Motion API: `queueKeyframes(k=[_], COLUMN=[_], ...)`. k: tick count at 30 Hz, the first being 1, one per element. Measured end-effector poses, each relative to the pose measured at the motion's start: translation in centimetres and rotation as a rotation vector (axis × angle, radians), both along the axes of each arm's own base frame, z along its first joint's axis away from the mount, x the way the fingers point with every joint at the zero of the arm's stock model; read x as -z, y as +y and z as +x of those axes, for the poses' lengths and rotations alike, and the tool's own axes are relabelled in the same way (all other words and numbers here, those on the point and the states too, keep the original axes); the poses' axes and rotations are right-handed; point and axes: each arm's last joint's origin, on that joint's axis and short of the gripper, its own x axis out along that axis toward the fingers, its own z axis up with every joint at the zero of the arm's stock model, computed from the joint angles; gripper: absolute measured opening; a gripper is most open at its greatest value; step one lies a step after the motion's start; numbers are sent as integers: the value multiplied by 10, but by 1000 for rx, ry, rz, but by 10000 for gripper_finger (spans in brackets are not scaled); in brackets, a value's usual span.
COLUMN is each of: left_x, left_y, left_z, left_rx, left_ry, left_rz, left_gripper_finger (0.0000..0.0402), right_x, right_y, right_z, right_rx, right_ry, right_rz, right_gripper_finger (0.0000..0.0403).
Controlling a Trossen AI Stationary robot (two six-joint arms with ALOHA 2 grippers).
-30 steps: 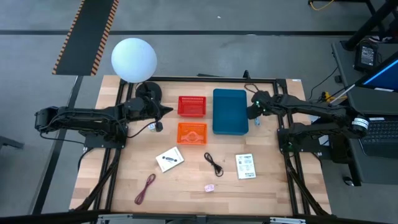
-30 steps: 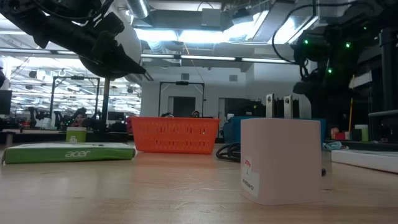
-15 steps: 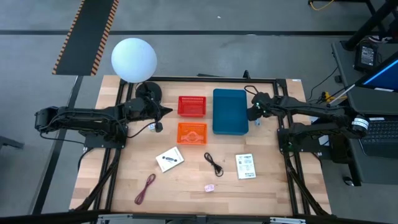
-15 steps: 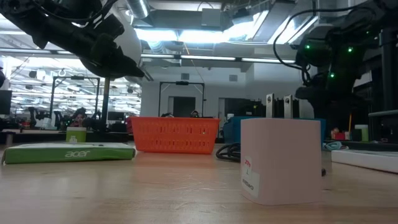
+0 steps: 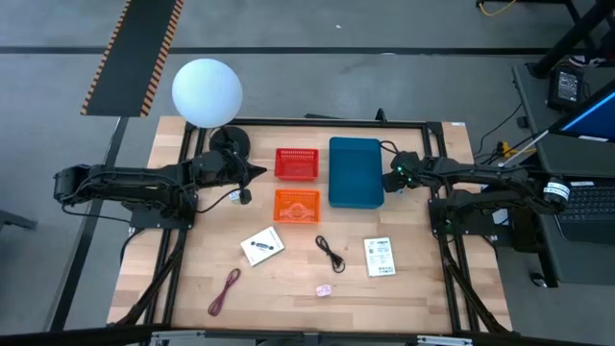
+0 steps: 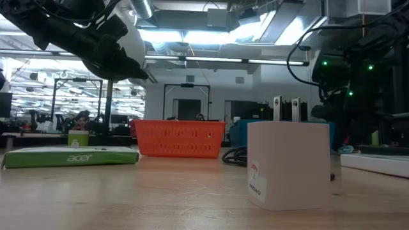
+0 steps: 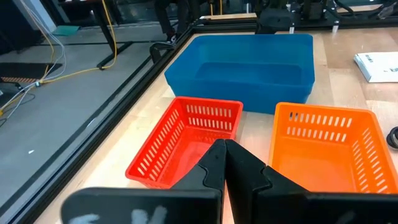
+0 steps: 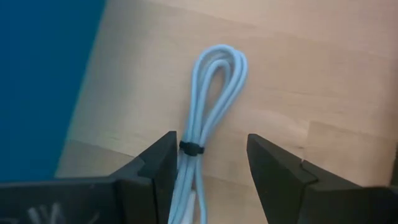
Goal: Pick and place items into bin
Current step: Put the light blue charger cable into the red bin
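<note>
I hold the right gripper (image 8: 208,165) with fingers apart over a coiled pale cable (image 8: 208,106) beside the blue bin (image 5: 355,172) — straddling it for a pinch — while the left gripper (image 7: 225,163), pressed together, waits near the baskets.

The table (image 5: 288,288) is pale, matt wood with visible grain. The blue bin (image 7: 249,65) is smooth plastic with a soft sheen; the red basket (image 7: 186,140) and orange basket (image 7: 326,146) are slatted plastic. The light blue cable (image 8: 208,106) at the frame's centre looks smooth and rubbery.
</note>
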Motion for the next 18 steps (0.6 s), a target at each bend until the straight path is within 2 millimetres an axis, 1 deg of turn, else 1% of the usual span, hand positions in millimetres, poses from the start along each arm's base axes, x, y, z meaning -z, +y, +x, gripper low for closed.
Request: queueKeyframes(k=[6, 14, 18], left_x=[0, 0, 0], left_y=[0, 0, 0], left_z=[0, 0, 0], left_rx=[0, 0, 0], left_ry=[0, 0, 0], left_rz=[0, 0, 0], left_gripper_finger=[4, 4, 4], right_x=[5, 16, 17], right_y=[2, 6, 6], right_z=[-4, -12, -11], right_rx=[3, 55, 53], right_ry=[18, 32, 28], right_rz=[1, 5, -2], right_gripper_finger=[174, 174, 156])
